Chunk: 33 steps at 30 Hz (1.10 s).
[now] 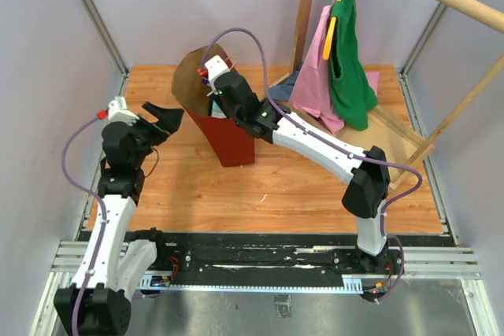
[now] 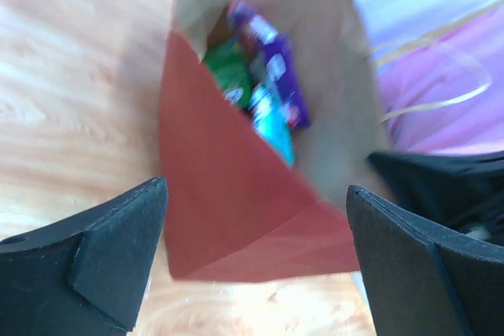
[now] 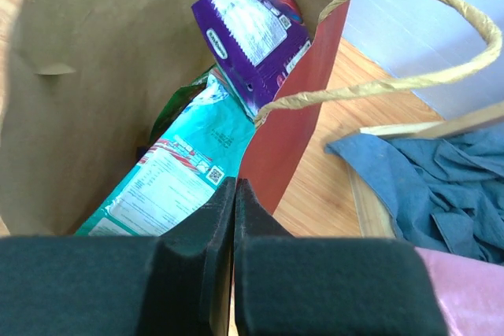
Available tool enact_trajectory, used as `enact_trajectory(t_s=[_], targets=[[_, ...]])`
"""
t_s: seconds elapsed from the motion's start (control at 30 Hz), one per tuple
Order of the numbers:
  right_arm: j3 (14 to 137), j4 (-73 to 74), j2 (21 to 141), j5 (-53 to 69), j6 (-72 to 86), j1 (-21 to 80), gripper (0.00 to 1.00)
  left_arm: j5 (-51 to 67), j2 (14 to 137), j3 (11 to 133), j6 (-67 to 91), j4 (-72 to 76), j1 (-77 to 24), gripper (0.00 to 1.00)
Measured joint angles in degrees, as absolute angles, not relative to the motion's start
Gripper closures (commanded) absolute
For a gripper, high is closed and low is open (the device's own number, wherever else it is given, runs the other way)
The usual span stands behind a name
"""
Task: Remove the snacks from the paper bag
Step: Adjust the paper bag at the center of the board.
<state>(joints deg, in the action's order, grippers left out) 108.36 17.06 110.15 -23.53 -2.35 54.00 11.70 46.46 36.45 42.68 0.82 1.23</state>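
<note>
Here, the tall dark red paper bag [image 1: 228,135] stands centre-left of the overhead frame on the wooden desk [image 1: 315,186], with glossy purple, green and teal snack packets [image 3: 169,179] leaning inside. The left arm's fingers [image 2: 110,241], spread wide and empty, face its mouth from the left. The right arm's fingers [image 3: 315,289], reaching over, seem to pinch its rim shut.

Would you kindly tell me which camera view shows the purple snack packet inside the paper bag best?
The right wrist view: the purple packet is close and sharp, its white printed panel visible inside the paper bag. The left wrist view shows it too, but blurred. In the top external view only a small bit of it can be seen.
</note>
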Motion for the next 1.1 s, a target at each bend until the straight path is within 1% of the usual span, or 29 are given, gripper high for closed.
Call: enact_trajectory(t_s=[0.17, 0.3, 0.43, 0.7, 0.9, 0.93, 0.97, 1.03, 1.1], targets=[[114.43, 18.04, 114.59, -23.49, -3.81, 56.01, 1.0, 4.56, 40.66, 46.81, 39.33, -6.39, 2.28, 0.0], [119.61, 18.52, 118.87, -22.94, -4.19, 57.04, 0.99, -2.35, 35.59, 51.72, 35.99, -10.46, 2.5, 0.0], [123.72, 18.87, 122.3, -22.06, -4.38, 57.95, 0.99, -6.55, 33.5, 55.75, 33.04, -13.65, 2.5, 0.0], [132.86, 18.9, 129.05, -20.34, -4.6, 61.25, 0.98, -11.7, 33.58, 57.49, 28.42, -19.99, 2.5, 0.0], [133.47, 17.47, 130.32, -17.56, -4.73, 64.51, 0.95, -15.44, 33.56, 60.07, 25.61, -22.41, 2.5, 0.0], [133.47, 17.12, 130.54, -16.8, -4.64, 65.06, 0.93, -15.86, 33.54, 60.47, 25.23, -22.68, 2.5, 0.0], [133.45, 16.51, 130.87, -15.68, -4.45, 65.87, 0.88, -16.32, 33.54, 61.12, 24.67, -23.14, 2.5, 0.0], [133.29, 15.62, 131.61, -13.82, -3.75, 67.31, 0.71, -16.97, 33.54, 62.24, 24.01, -23.73, 2.5, 0.0], [132.66, 14.59, 132.55, -10.92, -2.48, 68.93, 0.57, -17.34, 33.52, 63.68, 23.35, -24.25, 2.5, 0.0]])
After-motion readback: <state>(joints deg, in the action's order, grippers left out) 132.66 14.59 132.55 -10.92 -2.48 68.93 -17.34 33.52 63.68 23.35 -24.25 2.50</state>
